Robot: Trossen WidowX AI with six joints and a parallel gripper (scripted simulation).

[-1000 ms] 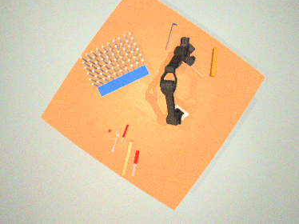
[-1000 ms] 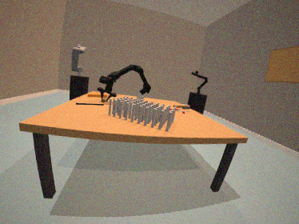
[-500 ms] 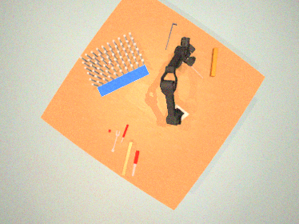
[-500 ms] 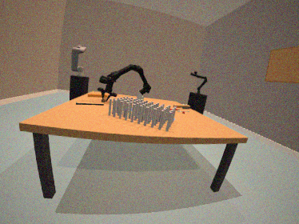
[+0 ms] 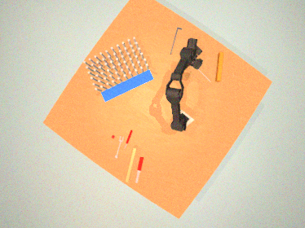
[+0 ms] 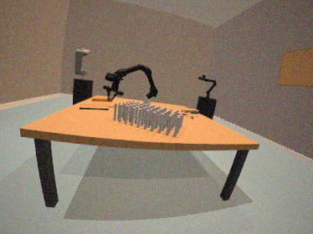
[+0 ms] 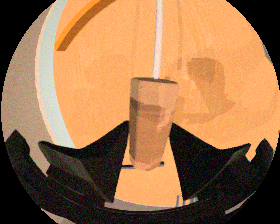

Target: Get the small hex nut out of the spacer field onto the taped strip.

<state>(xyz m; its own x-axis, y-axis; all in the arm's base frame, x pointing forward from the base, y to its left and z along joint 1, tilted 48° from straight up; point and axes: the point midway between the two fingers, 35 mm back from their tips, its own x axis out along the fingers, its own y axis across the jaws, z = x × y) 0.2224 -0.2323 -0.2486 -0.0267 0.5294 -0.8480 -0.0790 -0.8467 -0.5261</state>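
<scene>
Well, the nut is too small to make out among the spacers [image 5: 134, 37] [image 6: 176, 130], so you cannot tell its exact spot. The wooden-handled tool [image 7: 153, 117] is in your pincer [image 5: 196, 61] [image 6: 113, 95] [image 7: 149, 127], which is clamped on its handle. In the wrist view the handle sits between the two black fingers, its far end beyond their tips, and the pale rod [image 5: 204, 75] [image 7: 158, 40] runs from it to the top edge of the frame. The top view hides the handle under the arm [image 5: 174, 94] [image 6: 140, 68] and shows you just the rod, pointing to the lower right.

From above, the spacers stand at upper left, well apart from your pincer, with the blue strip [image 5: 127, 85] along their lower edge; the exterior view puts them to its lower right and hides the strip. The hook [image 5: 174, 41] [image 6: 94, 109] lies between spacers and pincer in the top view. Right of the pincer there, you have the orange bar [image 5: 219, 67] [image 6: 101, 99] [image 7: 85, 22].
</scene>
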